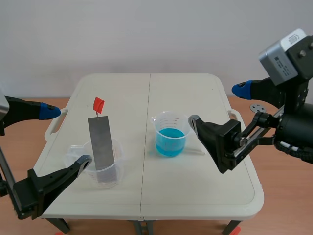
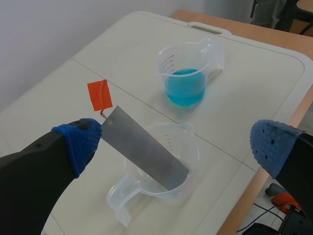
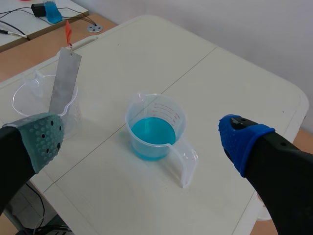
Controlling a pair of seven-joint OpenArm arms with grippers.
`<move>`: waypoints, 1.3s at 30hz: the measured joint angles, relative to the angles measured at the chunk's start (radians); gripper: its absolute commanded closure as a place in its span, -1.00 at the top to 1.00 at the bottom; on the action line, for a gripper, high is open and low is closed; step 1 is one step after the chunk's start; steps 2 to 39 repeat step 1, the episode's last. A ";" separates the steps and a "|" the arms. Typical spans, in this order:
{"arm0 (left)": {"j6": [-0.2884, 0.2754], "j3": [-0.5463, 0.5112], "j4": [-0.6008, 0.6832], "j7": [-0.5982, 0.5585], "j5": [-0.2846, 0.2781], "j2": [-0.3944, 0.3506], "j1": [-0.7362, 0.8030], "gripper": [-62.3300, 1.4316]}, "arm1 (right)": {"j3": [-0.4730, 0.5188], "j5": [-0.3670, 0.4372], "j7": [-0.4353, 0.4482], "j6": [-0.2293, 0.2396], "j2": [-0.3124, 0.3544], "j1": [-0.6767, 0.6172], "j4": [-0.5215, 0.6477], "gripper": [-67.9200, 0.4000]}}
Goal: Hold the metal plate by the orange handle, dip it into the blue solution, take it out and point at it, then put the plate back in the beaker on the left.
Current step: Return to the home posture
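A grey metal plate (image 1: 101, 142) with an orange handle (image 1: 98, 104) leans upright in a clear empty beaker (image 1: 105, 172) on the table's left half. A second clear beaker (image 1: 170, 133) holding blue solution (image 1: 170, 140) stands right of the middle seam. My left gripper (image 1: 71, 137) is open, hovering above and beside the plate; in the left wrist view the plate (image 2: 143, 152) and handle (image 2: 99, 94) lie between and ahead of its fingers (image 2: 78, 141). My right gripper (image 1: 217, 105) is open, raised right of the blue beaker (image 3: 157, 126), which lies ahead of its fingers (image 3: 240, 136).
The white folding table (image 1: 205, 196) has a centre seam and carry-handle slots at both sides. A small metal disc (image 1: 257, 106) lies on the wooden desk at the right. Cables and a blue device (image 3: 50, 11) sit on a surface beyond the table in the right wrist view.
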 measured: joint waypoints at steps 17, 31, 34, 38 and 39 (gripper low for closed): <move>0.000 0.000 0.000 0.000 0.000 0.000 0.000 1.00 | 0.000 0.000 0.000 0.000 0.000 0.000 0.000 0.95; 0.000 0.000 0.000 0.000 0.000 0.000 0.000 1.00 | 0.000 0.000 0.000 0.000 0.000 0.000 0.000 0.95; 0.000 0.000 0.000 0.000 0.000 0.000 0.000 1.00 | 0.000 0.000 0.000 0.000 0.000 0.000 0.000 0.95; 0.000 0.000 0.000 0.000 0.000 0.000 0.000 1.00 | 0.000 0.000 0.000 0.000 0.000 0.000 0.000 0.95; 0.000 0.000 0.000 0.000 0.000 0.000 0.000 1.00 | 0.000 0.000 0.000 0.000 0.000 0.000 0.000 0.95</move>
